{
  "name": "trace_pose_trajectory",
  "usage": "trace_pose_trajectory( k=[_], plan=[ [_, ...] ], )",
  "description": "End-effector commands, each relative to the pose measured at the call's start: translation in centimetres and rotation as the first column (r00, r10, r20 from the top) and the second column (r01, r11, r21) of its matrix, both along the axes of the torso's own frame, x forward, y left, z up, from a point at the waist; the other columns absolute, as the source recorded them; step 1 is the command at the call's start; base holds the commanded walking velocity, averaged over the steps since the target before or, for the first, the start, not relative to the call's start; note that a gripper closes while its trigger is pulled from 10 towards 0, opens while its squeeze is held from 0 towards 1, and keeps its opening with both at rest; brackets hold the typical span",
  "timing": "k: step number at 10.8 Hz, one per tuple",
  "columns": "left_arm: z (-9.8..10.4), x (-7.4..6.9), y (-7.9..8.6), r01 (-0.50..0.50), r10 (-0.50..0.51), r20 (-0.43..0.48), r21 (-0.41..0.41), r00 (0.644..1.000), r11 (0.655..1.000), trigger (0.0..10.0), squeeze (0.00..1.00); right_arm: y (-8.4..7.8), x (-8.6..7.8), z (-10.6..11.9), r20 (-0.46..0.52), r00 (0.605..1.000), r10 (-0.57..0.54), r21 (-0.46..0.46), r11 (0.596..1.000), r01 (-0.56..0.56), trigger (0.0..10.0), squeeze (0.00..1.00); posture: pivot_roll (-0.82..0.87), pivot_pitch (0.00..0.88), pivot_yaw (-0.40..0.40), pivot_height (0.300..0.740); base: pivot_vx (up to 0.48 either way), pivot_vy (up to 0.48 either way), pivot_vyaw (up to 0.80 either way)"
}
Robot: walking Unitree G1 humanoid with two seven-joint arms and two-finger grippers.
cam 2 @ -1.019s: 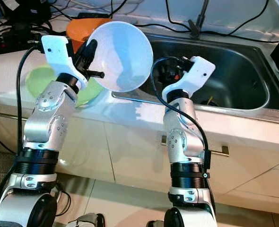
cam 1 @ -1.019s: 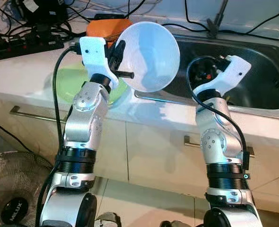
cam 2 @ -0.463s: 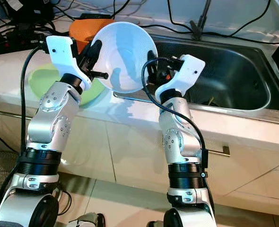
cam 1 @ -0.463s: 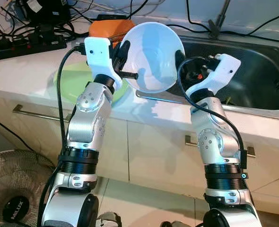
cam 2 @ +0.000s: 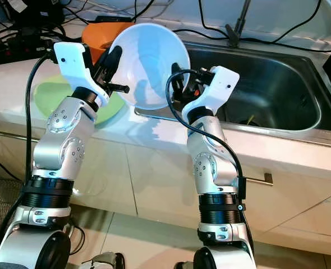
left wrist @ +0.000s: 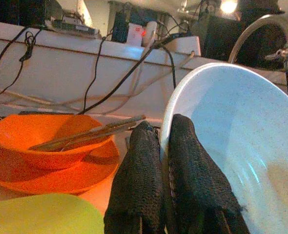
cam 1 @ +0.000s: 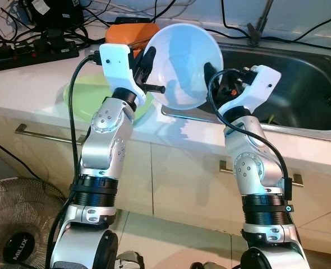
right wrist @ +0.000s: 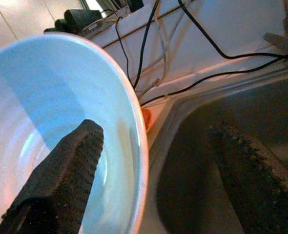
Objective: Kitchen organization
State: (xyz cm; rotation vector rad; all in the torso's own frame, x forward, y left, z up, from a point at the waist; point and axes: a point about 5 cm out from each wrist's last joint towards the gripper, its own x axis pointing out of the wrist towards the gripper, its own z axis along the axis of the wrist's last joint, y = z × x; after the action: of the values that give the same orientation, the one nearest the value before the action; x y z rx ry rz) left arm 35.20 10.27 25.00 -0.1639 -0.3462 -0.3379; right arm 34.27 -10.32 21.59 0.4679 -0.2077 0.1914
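Fingers (left wrist: 183, 170) on the left gripper (left wrist: 164, 146) are pinched tight over the rim of the pale blue bowl (cam 1: 182, 64), one inside and one outside, so the bowl is held up in the air, tilted on edge, above the bench (cam 1: 36, 84) right by the corner of the steel sink (cam 1: 306, 84). Over on the other side, the right gripper (right wrist: 154, 161) has its fingers spread wide, straddling the opposite rim: one finger sits inside the bowl, the other hangs outside over the sink basin. Can't quite tell if that inside finger actually touches the bowl wall or just hovers close, the wrist view is too tight for that. Behind the left arm there's a green plate (cam 1: 90, 98) lying flat on the bench, and further back an orange bowl (left wrist: 46, 139) on an orange plate with what look like chopsticks (left wrist: 92, 132) resting in it.
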Motion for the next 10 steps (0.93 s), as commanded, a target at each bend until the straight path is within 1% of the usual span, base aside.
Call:
trace_pose_trajectory(
  k=[1, 2, 3, 4, 9, 10],
  plan=[
    [0.98, -0.40, -0.11, 0.021, -0.020, 0.057, -0.027, 0.998, 0.999, 10.0, 0.00, 0.15, -0.02, -0.64, -0.037, 0.999, 0.014, 0.003, 1.000, -0.014, 4.9, 0.00, 0.07, 0.070, 0.004, 0.740, 0.000, 0.000, 0.00],
    [1.07, -0.43, -0.13, 0.026, -0.024, 0.062, -0.032, 0.998, 0.999, 10.0, 0.00, 0.22, -0.01, -0.79, -0.046, 0.999, 0.023, 0.007, 1.000, -0.023, 2.8, 0.00, 0.07, 0.072, 0.005, 0.740, 0.000, 0.000, 0.00],
    [1.10, -0.43, -0.10, 0.026, -0.024, 0.064, -0.033, 0.998, 0.999, 10.0, 0.00, 0.30, -0.01, -0.87, -0.051, 0.998, 0.030, 0.005, 1.000, -0.030, 2.6, 0.00, 0.07, 0.073, 0.005, 0.740, 0.000, 0.000, 0.00],
    [1.06, -0.41, -0.02, 0.024, -0.022, 0.063, -0.034, 0.998, 0.999, 10.0, 0.00, 0.33, 0.01, -0.95, -0.057, 0.998, 0.032, 0.007, 0.999, -0.032, 0.0, 0.00, 0.08, 0.074, 0.004, 0.740, 0.000, 0.000, 0.00],
    [0.65, -0.38, -0.21, 0.032, -0.031, 0.054, -0.014, 0.998, 0.999, 10.0, 0.00, 0.22, 0.03, -0.83, -0.060, 0.997, 0.047, 0.060, 0.997, -0.043, 0.0, 0.00, 0.07, 0.073, 0.007, 0.740, 0.000, 0.000, 0.00],
    [0.47, -0.39, -0.30, 0.038, -0.037, 0.049, -0.004, 0.998, 0.999, 10.0, 0.82, 0.21, 0.03, -0.78, -0.060, 0.997, 0.050, 0.069, 0.997, -0.046, 0.0, 0.00, 0.07, 0.071, 0.008, 0.740, 0.000, 0.000, 0.00]
  ],
)
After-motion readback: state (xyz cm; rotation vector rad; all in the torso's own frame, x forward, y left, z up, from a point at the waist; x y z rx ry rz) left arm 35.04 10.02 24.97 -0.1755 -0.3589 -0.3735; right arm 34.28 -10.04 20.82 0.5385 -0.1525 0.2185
